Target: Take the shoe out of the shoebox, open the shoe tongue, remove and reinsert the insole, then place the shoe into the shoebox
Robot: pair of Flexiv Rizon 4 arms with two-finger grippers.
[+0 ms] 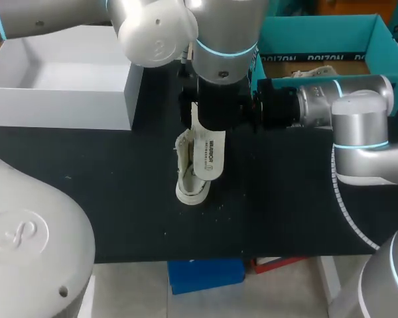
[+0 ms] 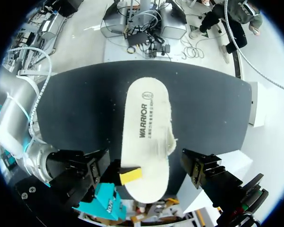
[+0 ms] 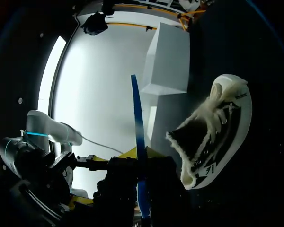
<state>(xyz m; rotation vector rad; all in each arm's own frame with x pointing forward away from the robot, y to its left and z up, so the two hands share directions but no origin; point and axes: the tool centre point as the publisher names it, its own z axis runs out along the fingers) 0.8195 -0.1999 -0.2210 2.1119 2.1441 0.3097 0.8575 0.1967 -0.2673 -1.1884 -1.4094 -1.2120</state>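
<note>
In the head view, your right gripper at the middle of the frame is clamped on the upper end of the flat white foam insole (image 1: 209,158). The insole is held out level, just over the white fabric shoe (image 1: 189,187) on the black table (image 1: 106,192). A white open box (image 1: 60,86) stands at the upper left and a teal cardboard box (image 1: 318,40) at the upper right. I cannot tell which one is the shoebox.

In the left wrist view, one yellow fingertip (image 2: 131,175) presses on the insole, which stretches ahead of the gripper.

In the right wrist view, the shoe lies beside the right gripper (image 3: 132,163) with its opening in sight. This gripper is closed on the insole.

To put the insole in well, I think you should lead with its free end at a low angle. The two wrists are close together, so move slowly. The boxes bound the upper side, and the room for moving is toward the lower frame.
</note>
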